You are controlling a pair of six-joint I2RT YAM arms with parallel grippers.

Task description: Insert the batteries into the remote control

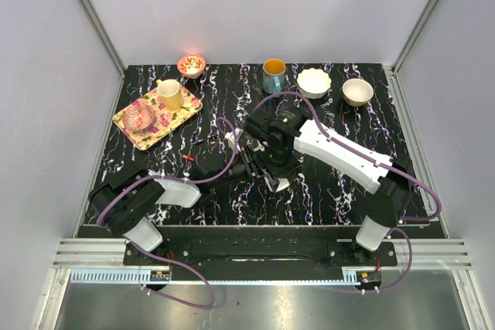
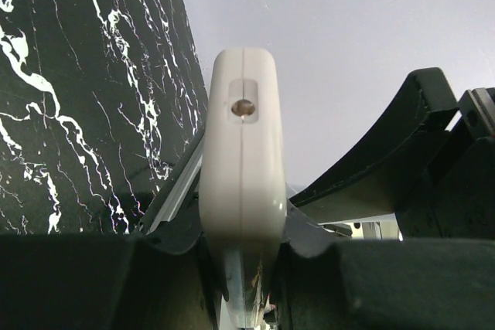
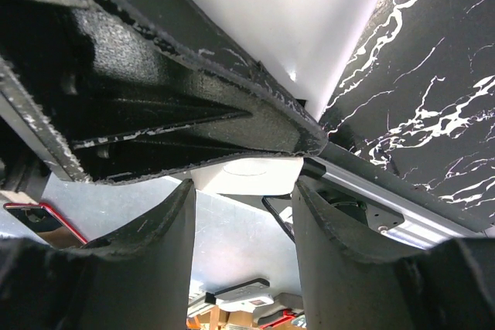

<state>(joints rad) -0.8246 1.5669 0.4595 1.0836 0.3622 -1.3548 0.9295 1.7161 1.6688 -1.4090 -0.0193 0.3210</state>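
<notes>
The left gripper (image 2: 244,256) is fully clamped on the remote control (image 2: 242,168), gripping its lower end. The white body stands on edge, raised above the black marbled table (image 1: 332,191) at mid-table. The right gripper (image 3: 244,199) sits close against it. Its fingers (image 3: 155,245) stand part-way apart, with a white piece visible between them.

Soft, even light fills the overhead view, leaving faint shadows on the black tabletop (image 1: 325,199) and a blown-out glow in the small red bowl (image 1: 191,64). Both wrist views have dark, slightly soft foregrounds. The remote control (image 2: 241,160) is bright on top and shaded lower down.
</notes>
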